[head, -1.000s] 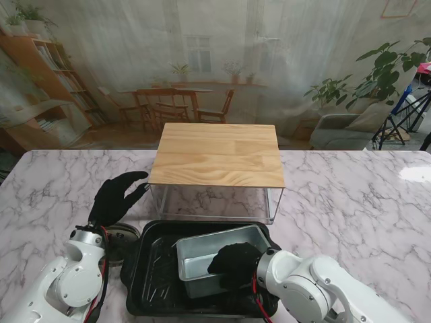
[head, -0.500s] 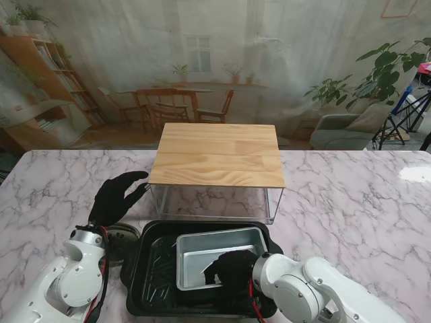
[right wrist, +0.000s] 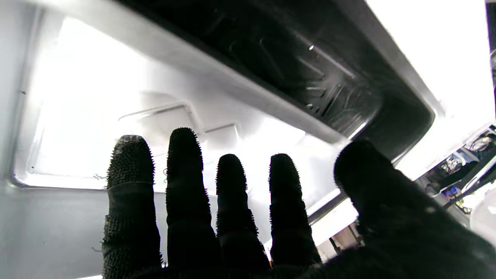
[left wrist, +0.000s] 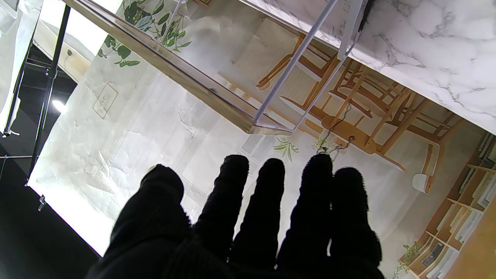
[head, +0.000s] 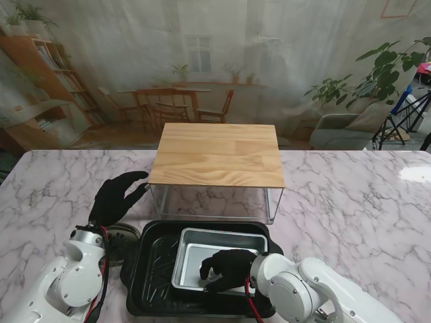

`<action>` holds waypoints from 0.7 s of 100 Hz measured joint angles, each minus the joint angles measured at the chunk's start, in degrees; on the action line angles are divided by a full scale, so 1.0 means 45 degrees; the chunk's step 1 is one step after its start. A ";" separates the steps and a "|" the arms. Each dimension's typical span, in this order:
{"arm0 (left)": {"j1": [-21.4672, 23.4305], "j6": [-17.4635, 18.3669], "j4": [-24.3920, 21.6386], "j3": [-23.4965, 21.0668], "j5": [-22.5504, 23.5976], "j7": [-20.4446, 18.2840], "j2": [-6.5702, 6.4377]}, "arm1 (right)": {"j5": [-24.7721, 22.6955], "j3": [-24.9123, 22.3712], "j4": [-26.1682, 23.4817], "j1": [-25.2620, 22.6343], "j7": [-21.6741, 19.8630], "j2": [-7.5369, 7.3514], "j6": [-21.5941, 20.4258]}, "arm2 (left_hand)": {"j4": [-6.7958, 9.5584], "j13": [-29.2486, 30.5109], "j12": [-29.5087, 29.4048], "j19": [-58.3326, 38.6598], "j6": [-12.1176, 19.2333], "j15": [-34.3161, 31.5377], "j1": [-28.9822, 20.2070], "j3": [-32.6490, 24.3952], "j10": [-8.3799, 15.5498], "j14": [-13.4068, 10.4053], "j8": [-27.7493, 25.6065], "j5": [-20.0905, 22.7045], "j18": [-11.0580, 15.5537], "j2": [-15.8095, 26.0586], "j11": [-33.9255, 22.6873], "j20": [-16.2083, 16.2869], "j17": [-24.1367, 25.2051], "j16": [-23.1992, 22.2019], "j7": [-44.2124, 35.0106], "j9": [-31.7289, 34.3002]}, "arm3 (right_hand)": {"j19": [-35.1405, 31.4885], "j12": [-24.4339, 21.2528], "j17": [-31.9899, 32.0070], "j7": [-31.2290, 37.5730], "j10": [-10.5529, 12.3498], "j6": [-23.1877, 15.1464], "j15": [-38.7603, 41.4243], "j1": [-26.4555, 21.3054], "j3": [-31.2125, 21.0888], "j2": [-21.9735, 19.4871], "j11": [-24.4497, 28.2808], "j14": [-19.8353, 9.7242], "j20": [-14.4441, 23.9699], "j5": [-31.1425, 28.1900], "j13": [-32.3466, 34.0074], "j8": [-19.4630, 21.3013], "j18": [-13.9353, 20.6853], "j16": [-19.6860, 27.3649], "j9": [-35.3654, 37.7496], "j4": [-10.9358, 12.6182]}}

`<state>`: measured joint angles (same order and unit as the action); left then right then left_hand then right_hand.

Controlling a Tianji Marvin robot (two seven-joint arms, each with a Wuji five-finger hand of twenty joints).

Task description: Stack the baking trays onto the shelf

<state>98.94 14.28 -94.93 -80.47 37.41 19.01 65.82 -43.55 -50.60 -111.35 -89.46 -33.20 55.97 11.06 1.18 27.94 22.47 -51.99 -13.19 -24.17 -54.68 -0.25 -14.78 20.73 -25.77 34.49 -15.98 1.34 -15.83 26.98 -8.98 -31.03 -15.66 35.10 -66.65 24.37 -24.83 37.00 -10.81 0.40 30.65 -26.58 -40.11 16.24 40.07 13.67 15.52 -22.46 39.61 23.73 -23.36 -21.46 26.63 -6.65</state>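
The right hand (head: 225, 267) sits nearest, its black-gloved fingers (right wrist: 186, 182) reaching into the silver tray (head: 202, 237) from that tray's near right side. In the right wrist view four fingers lie inside over the pale floor and the thumb is on the outer side of the near wall, so the hand is letting go of the silver tray's near rim. That tray lies flat in the black tray (head: 149, 269) beneath it. The black tray lies flat on the counter (head: 350, 202), near centre, and the silver tray sits within its walls, toward the right half. The black tray's ribbed floor shows bare on the left side.

Just left of the black tray a small round dark thing (head: 121, 239) rests on the counter, partly hidden by the left arm; what it is I cannot tell.

The left hand (head: 116, 197) hovers farther out on the left, released, its fingers spread and holding nothing. It is near the shelf's left front corner but apart from it.

Beyond the trays stands the shelf (head: 219, 153), a wooden top on thin clear legs, with nothing on top. The left wrist view shows its wooden edge and legs (left wrist: 294, 62) past the fingertips (left wrist: 271, 174).
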 measured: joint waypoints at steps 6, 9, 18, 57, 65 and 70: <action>0.0000 0.0000 0.0000 -0.0004 0.0003 0.0002 -0.0001 | -0.0017 -0.0447 -0.0106 -0.0346 0.0102 0.0085 -0.0130 | 0.0000 0.0000 0.0000 0.0000 0.0001 0.0000 0.0000 0.0000 0.0000 0.0000 0.0000 0.0000 0.0000 0.0000 0.0000 0.0000 0.0000 0.0000 0.0000 0.0000 | 0.0010 -0.0129 0.0293 0.0029 0.0000 0.0002 0.0000 0.0158 0.0062 -0.0078 -0.0124 0.0002 0.0103 -0.0007 -0.0071 0.0002 -0.0027 0.0002 -0.0042 0.0001; 0.0001 0.0000 0.0000 -0.0005 0.0003 0.0005 -0.0002 | 0.0001 -0.0687 -0.0192 -0.0565 0.0239 0.0124 -0.0191 | 0.0000 0.0000 0.0000 0.0000 0.0001 0.0000 0.0000 0.0000 0.0000 0.0000 0.0000 0.0000 0.0000 0.0000 0.0000 0.0000 0.0000 0.0000 0.0000 0.0000 | 0.0075 -0.0134 0.0450 0.0029 -0.0002 0.0004 0.0000 0.0159 0.0001 -0.0078 -0.0129 0.0009 0.0118 -0.0007 -0.0311 0.0002 -0.0033 0.0004 -0.0042 0.0001; 0.0003 0.0000 0.0001 -0.0007 0.0008 0.0014 -0.0002 | 0.0045 -0.1411 -0.0529 -0.1289 0.0747 0.0211 -0.0640 | 0.0000 0.0001 0.0000 0.0000 0.0000 0.0000 0.0000 0.0000 0.0000 0.0000 0.0000 0.0000 0.0000 0.0000 0.0000 0.0000 0.0000 0.0000 -0.0001 0.0000 | 0.0095 -0.0218 0.0636 -0.0007 -0.0009 0.0004 0.0001 0.0162 -0.0002 -0.0078 -0.0150 0.0018 0.0221 -0.0007 -0.0551 0.0003 -0.0042 0.0073 -0.0042 0.0001; 0.0005 -0.0029 0.0001 0.0004 0.0026 0.0001 -0.0002 | -0.0274 -0.4252 -0.1948 -0.4048 0.2819 0.0630 -0.2627 | 0.0000 0.0005 0.0000 0.0000 0.0001 0.0000 0.0000 0.0000 0.0001 0.0000 0.0000 0.0000 0.0000 -0.0001 -0.0001 0.0000 0.0000 0.0000 -0.0001 0.0000 | 0.0939 -0.0481 0.1699 -0.0170 -0.0010 -0.0051 -0.0534 0.0181 0.0006 -0.0078 -0.0320 0.0022 0.0235 -0.0208 -0.0672 0.0003 -0.0365 0.0287 0.0010 0.0131; 0.0005 -0.0037 0.0000 0.0009 0.0025 -0.0004 -0.0002 | -0.0548 -0.4804 -0.2099 -0.4522 0.3390 0.0730 -0.2985 | 0.0000 0.0005 0.0000 0.0000 0.0001 0.0000 0.0000 0.0000 0.0001 0.0000 0.0000 0.0000 0.0000 -0.0001 -0.0001 0.0000 0.0000 0.0000 -0.0001 0.0000 | 0.1047 -0.0487 0.1857 -0.0175 -0.0010 -0.0052 -0.0811 0.0185 0.0010 -0.0077 -0.0340 0.0022 0.0235 -0.0209 -0.0803 0.0004 -0.0368 0.0399 0.0017 0.0131; 0.0005 -0.0038 0.0000 0.0009 0.0024 -0.0008 -0.0002 | -0.0722 -0.5212 -0.2187 -0.4834 0.3795 0.0808 -0.3278 | 0.0000 0.0005 0.0000 0.0000 0.0001 0.0000 0.0000 0.0000 0.0001 0.0000 0.0000 0.0000 0.0000 -0.0001 -0.0001 0.0000 0.0000 0.0000 -0.0001 0.0000 | 0.1139 -0.0488 0.1917 -0.0176 -0.0010 -0.0053 -0.0811 0.0185 0.0012 -0.0076 -0.0354 0.0022 0.0235 -0.0209 -0.0765 0.0004 -0.0378 0.0399 0.0019 0.0131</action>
<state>98.96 14.10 -94.93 -80.43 37.51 18.97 65.81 -46.80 -74.06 -121.20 -111.21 -16.12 59.61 -3.69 1.18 27.97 22.47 -51.99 -13.19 -24.17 -54.68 -0.25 -14.77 20.73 -25.77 34.49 -15.98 1.34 -15.84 26.98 -8.98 -31.03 -15.67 35.10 -61.53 22.17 -16.21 36.21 -10.86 0.16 27.00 -25.75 -40.06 15.90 38.48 13.77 16.57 -23.41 36.16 23.75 -25.07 -19.67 26.71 -6.06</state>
